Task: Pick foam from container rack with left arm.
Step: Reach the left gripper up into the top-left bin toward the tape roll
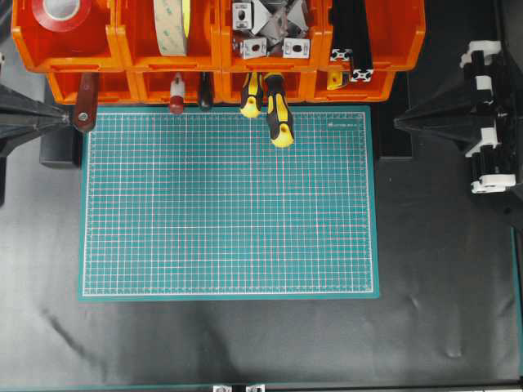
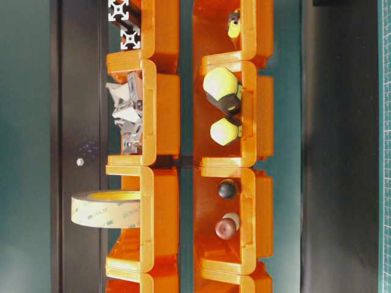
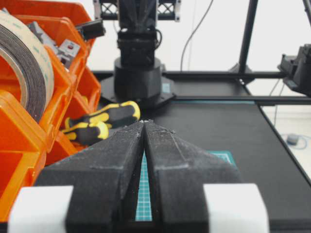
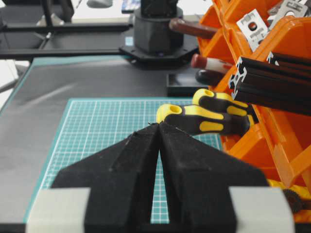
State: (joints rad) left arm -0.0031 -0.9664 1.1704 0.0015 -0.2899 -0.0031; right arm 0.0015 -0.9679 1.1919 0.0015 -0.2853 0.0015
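- Overhead view: the container rack (image 1: 216,49) runs along the top edge of the desk (image 1: 245,343), large bins above small ones. The foam (image 1: 172,28) stands on edge in the second large bin from the left, beside the bin holding a red tape roll (image 1: 67,11). A green cutting mat (image 1: 229,200) lies below the rack, with yellow-and-black screwdriver handles (image 1: 278,114) jutting over its top edge.
- The same view shows both arms well apart at the desk's sides: the left gripper (image 1: 61,117) pointing in from the left, the right gripper (image 1: 400,122) from the right, neither near the foam.
- Table-level view, turned sideways: the foam's (image 2: 105,209) printed cream liner faces the camera, sticking out past the bin's rim. No gripper shows.
- Left wrist view: the left gripper's (image 3: 144,124) fingers are clenched tip to tip, grasping nothing; the foam (image 3: 26,68) sits up at the left, its black layer visible.
- Right wrist view: the right gripper's (image 4: 159,125) fingers likewise meet at the tips, empty, with black aluminium profiles (image 4: 272,80) in the rack at right.
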